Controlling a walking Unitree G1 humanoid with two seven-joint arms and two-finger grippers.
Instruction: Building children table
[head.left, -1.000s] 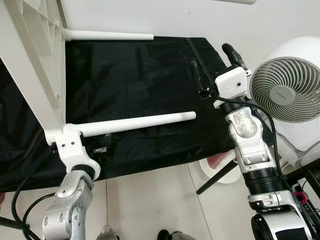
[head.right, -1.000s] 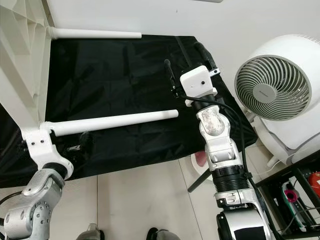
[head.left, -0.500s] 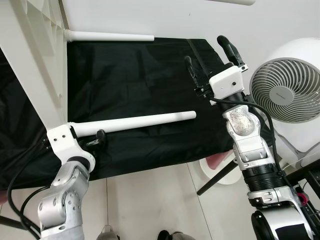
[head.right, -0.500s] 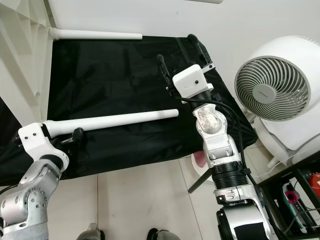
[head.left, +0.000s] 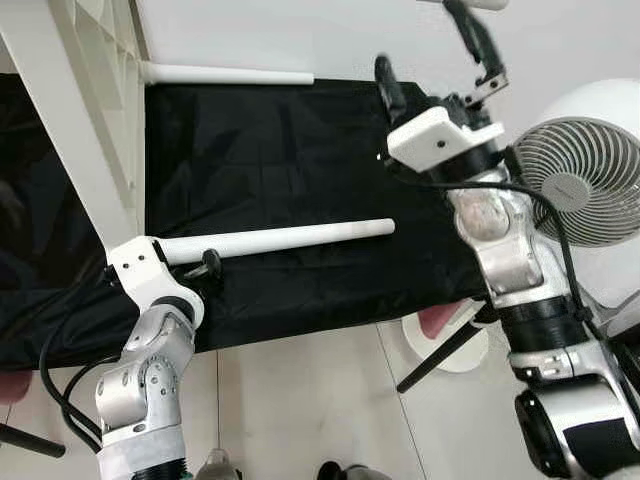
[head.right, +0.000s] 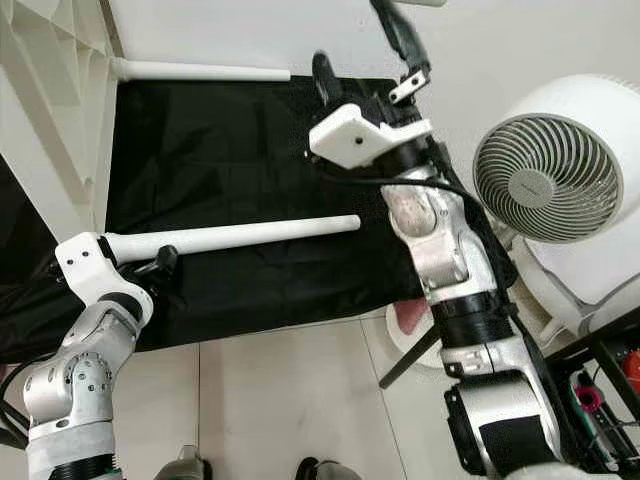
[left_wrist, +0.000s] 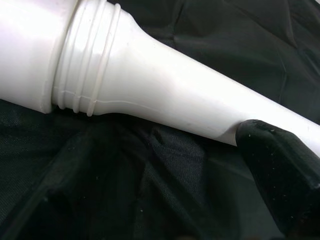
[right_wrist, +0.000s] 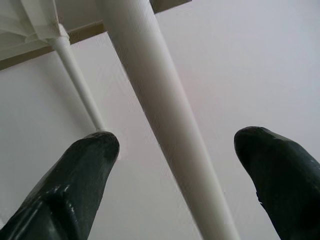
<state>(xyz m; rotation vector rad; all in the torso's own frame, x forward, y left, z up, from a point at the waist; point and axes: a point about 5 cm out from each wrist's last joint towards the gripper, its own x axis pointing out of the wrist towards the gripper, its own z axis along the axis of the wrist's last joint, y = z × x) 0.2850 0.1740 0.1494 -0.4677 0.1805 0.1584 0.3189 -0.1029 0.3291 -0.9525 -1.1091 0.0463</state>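
The white children's table (head.left: 70, 100) stands on its side on a black cloth (head.left: 280, 150), its legs pointing right. My left gripper (head.left: 197, 264) is at the base of the near leg (head.left: 290, 238). It is open, and one black finger (left_wrist: 280, 175) touches the leg's underside just past the threaded collar (left_wrist: 85, 60). The right gripper (head.left: 435, 62) is raised high over the cloth's far right corner, open, fingers wide apart. In the right wrist view an upper leg (right_wrist: 160, 115) runs between its fingers (right_wrist: 75, 180), at a distance. A far leg (head.left: 230, 74) lies along the wall.
A white round fan (head.left: 580, 190) stands close to my right arm. A dark stand leg and a white-and-pink base (head.left: 440, 335) sit on the tiled floor (head.left: 300, 400) below it. A dark shelf (head.right: 610, 390) is at the far right. A wall closes the back.
My right arm has risen and its gripper has tipped upward toward the upper leg. The left wrist has shifted slightly and turned at the near leg's base.
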